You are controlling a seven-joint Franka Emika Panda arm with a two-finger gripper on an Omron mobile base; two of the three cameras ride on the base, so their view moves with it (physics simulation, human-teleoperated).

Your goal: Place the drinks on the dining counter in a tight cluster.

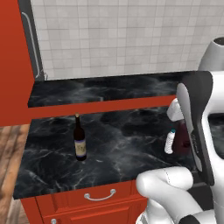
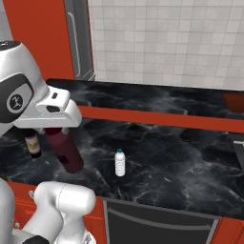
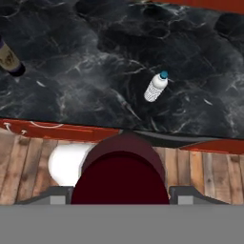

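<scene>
- The gripper (image 2: pixel 61 136) is clamped on the maroon bottle (image 2: pixel 66 151), lifted above the worktop (image 2: pixel 181 162).
- Wine bottle (image 1: pixel 79 138) and water bottle (image 2: pixel 120 163) stand there, well apart.
- Glass looks heavy, slick; grip mid-body.

Maroon bottle (image 2: pixel 66 150), black white-veined worktop (image 1: pixel 122 148)

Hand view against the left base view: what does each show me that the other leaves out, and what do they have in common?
The hand view adds a close look down the maroon bottle, clamped in the gripper. The left base view adds the tiled wall, the raised dining counter slab and the white arm. Both share the lower worktop, with the wine bottle and the water bottle standing on it well apart.
</scene>
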